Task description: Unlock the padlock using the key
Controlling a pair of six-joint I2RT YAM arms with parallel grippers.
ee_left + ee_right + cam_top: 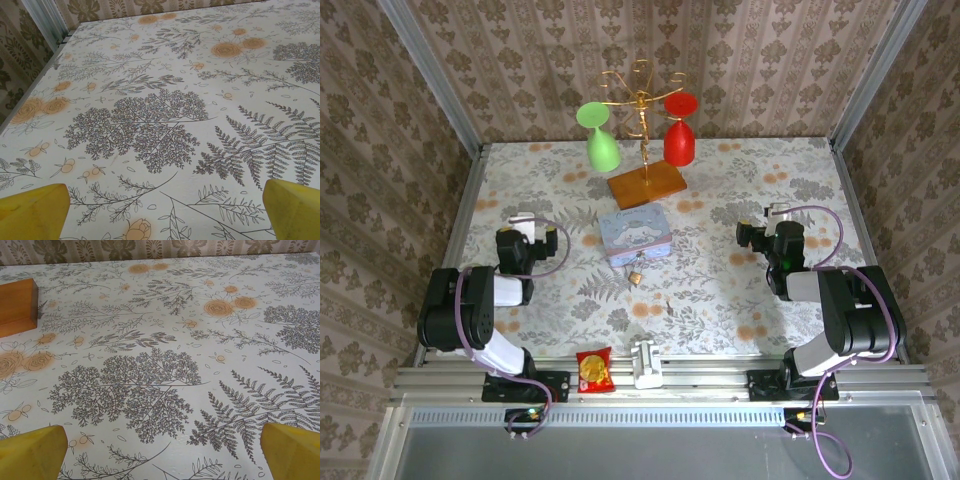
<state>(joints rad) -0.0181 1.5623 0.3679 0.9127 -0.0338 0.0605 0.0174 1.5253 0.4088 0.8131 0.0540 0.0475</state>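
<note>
The yellow fingers (35, 212) of the left gripper (165, 215) are wide apart, and only the flowery tablecloth (150, 125) shows between them. The yellow fingers (32, 452) of the right gripper (162, 452) are wide apart too and hold nothing. From above, the left gripper (523, 222) sits at the left of the table and the right gripper (775, 213) sits at the right. The padlock (634, 277) lies in the middle between them, well apart from both and a bit nearer than the fingers. It is just beside the near edge of the blue-grey tin box (635, 232); I cannot tell if it hangs from the box. The key (667, 299) is a tiny thin speck on the cloth, a little to the near right of the padlock. There is one padlock, one key and one tin box. Farther back stands one gold wire rack (640, 95) on one wooden base (647, 185), with two glasses hanging upside down, one green glass (603, 140) and one red glass (680, 135). At the near edge lie one red snack packet (595, 370) and one white block (648, 363).
</note>
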